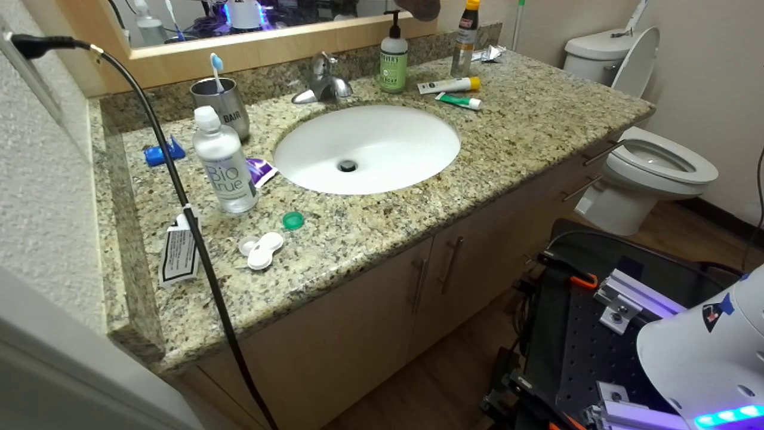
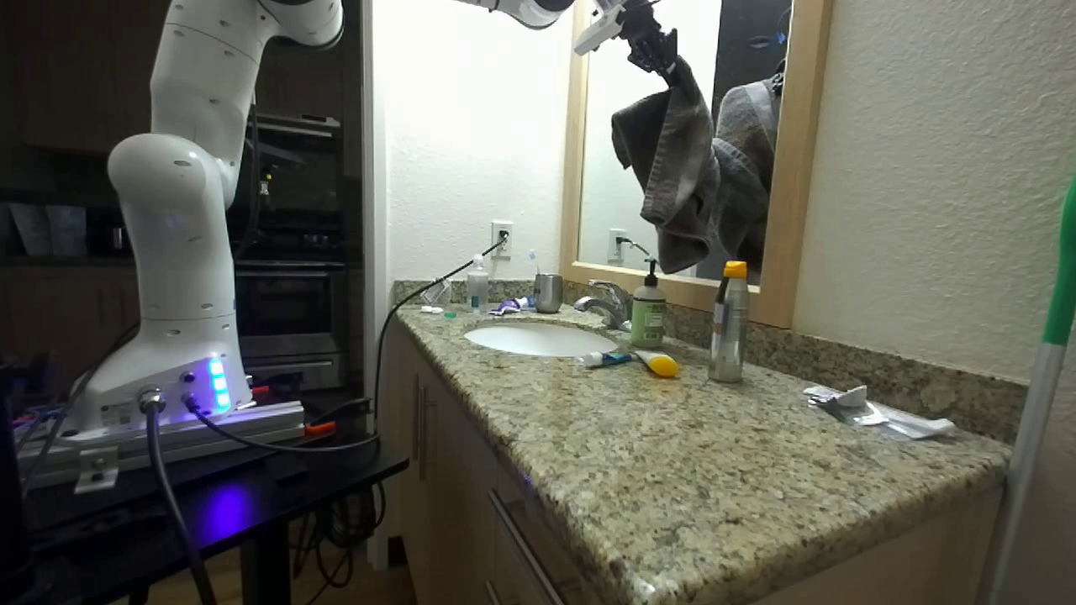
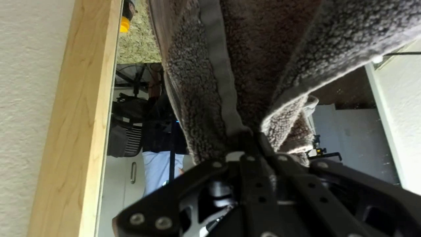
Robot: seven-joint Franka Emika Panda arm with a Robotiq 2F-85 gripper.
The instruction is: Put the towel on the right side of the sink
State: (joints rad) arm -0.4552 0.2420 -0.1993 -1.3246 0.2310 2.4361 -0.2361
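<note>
while end effector grips towel, metal cup holds toothbrush.

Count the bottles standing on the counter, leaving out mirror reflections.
3: the clear bottle near the cup, the soap beside the tap, and the yellow-capped bottle near the white tube. None seems hidden.

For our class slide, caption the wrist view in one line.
Jaws closed on a gray towel, with a wooden mirror frame toward the picture's left.
</note>
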